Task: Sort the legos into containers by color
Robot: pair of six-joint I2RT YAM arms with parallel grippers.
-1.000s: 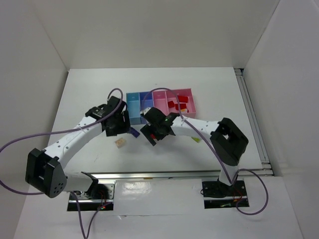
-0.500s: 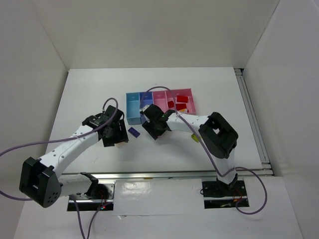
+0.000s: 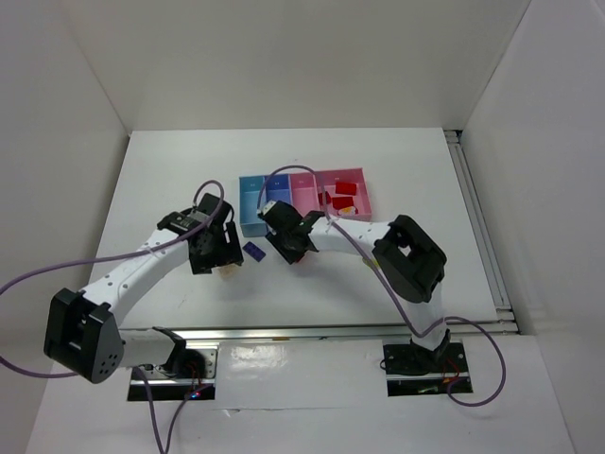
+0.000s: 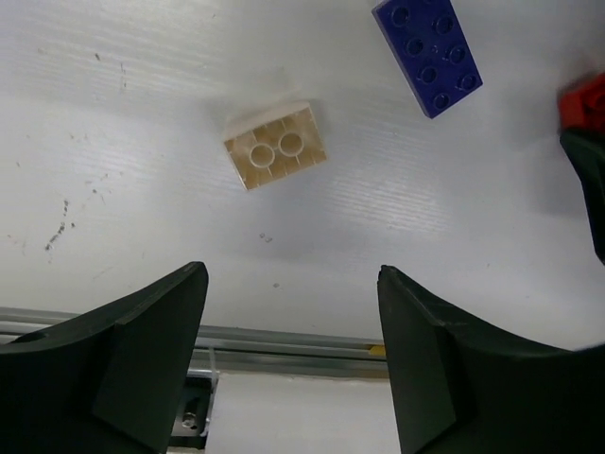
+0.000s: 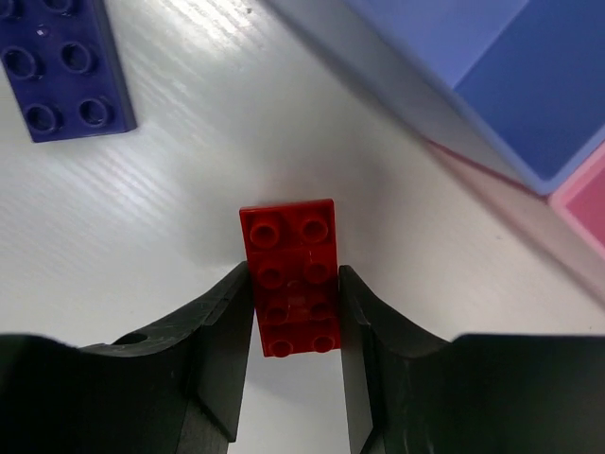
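So, some red bricks [image 3: 342, 188] already sit in the far pink bin [image 3: 365, 189]; my right claw [image 5: 293, 284] pinches another red brick [image 5: 288, 270], left claw [image 4: 288, 274] gapes wide near the tan brick [image 4: 276, 145], purple brick [image 4: 427, 52] unsorted

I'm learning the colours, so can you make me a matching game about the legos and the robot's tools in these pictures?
Things:
1. red lego
2. tan lego
3. purple-blue lego
4. left tool

States:
A. open, holding nothing
B. lying free, studs up
C. pinched in the right tool
D. lying free, hollow side up

Pairs: 1-C, 2-D, 3-B, 4-A
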